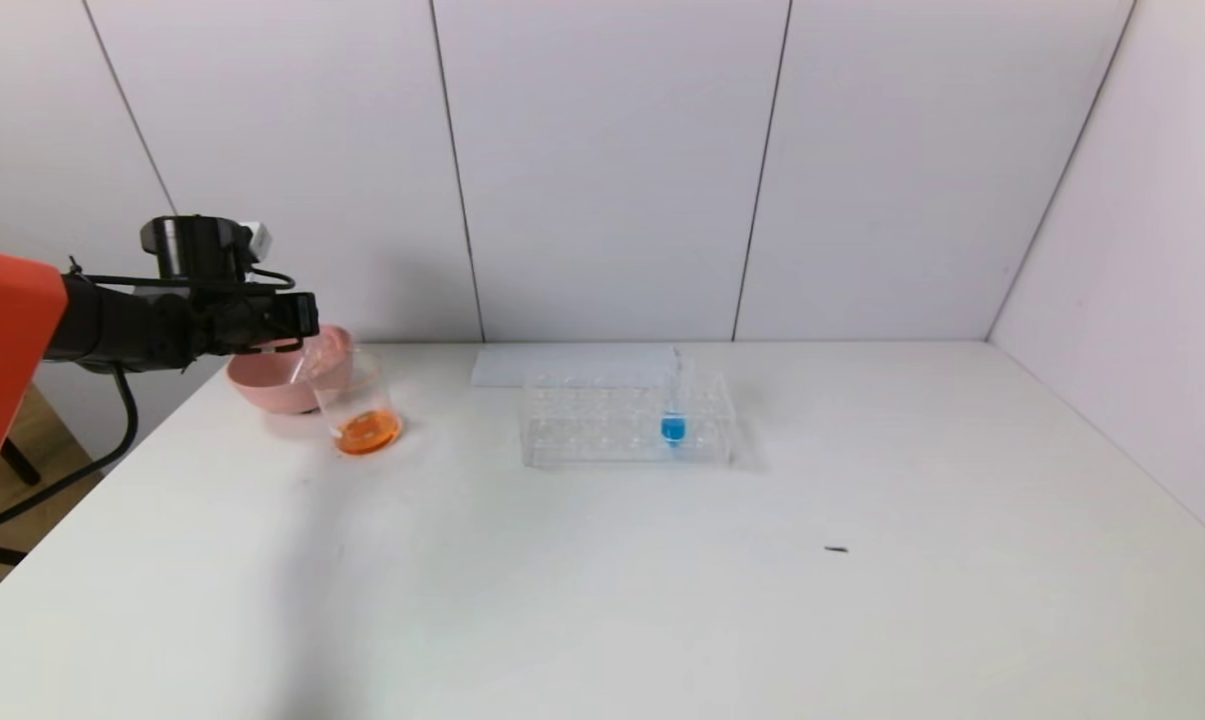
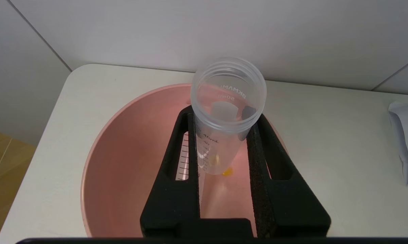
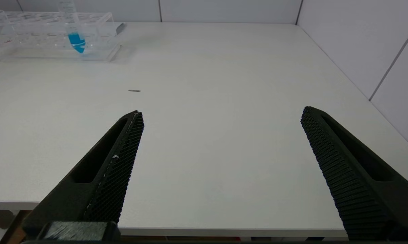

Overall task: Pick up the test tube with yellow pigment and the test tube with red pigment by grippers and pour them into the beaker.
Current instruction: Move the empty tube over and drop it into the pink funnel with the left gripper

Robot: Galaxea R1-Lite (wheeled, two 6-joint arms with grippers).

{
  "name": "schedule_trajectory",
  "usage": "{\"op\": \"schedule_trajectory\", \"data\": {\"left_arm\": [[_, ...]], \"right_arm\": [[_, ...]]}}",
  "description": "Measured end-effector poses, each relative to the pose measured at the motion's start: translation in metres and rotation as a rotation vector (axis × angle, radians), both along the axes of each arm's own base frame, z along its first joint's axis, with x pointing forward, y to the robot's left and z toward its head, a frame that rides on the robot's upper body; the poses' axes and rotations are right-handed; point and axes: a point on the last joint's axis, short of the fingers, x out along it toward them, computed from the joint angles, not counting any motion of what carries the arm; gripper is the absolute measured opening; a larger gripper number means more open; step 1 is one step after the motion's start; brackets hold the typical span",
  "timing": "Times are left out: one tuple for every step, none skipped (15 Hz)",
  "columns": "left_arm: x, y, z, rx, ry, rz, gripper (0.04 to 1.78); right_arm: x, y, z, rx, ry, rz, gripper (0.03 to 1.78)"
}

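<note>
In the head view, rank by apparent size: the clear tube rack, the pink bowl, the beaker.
1. Clear tube rack, plainly largest.
2. Pink bowl and beaker: unsure, since they look similar and the left tool partly covers the bowl.

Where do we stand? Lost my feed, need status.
Left gripper shut on emptied test tube over pink bowl. Right gripper open, parked. Beaker holds orange liquid. Nothing in the way.

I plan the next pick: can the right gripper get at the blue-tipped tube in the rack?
Probably yes: the right gripper is open, and only bare table lies before the blue-tipped tube in the rack.
</note>
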Motion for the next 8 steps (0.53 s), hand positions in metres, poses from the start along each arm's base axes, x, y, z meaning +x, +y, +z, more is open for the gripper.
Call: {"op": "schedule_trajectory", "data": {"left_arm": [[0.0002,0.0003,-0.001,0.001,0.002,-0.001,0.44],[0.0003,0.0011,-0.0025,-0.001,0.006,-0.004,0.44],[0.0002,0.0021,-0.0029,-0.003,0.007,-0.006,0.44],[0.0003,0.0028,-0.0036,-0.005,0.008,-0.006,0.47],[0.0004,0.0028,-0.0038,-0.005,0.008,-0.006,0.51],[0.0004,0.0028,-0.0041,-0.005,0.008,-0.006,0.58],[0.0005,0.0032,-0.0043,-0.006,0.009,-0.005,0.68],[0.0004,0.0036,-0.0043,-0.006,0.009,-0.004,0.81]], "right_arm": [[0.0,0.0,0.0,0.0,0.0,0.0,1.7],[0.0,0.0,0.0,0.0,0.0,0.0,1.7],[0.0,0.0,0.0,0.0,0.0,0.0,1.7],[0.0,0.0,0.0,0.0,0.0,0.0,1.7],[0.0,0.0,0.0,0.0,0.0,0.0,1.7],[0.0,0.0,0.0,0.0,0.0,0.0,1.7],[0.0,0.0,0.0,0.0,0.0,0.0,1.7],[0.0,0.0,0.0,0.0,0.0,0.0,1.7]]}}
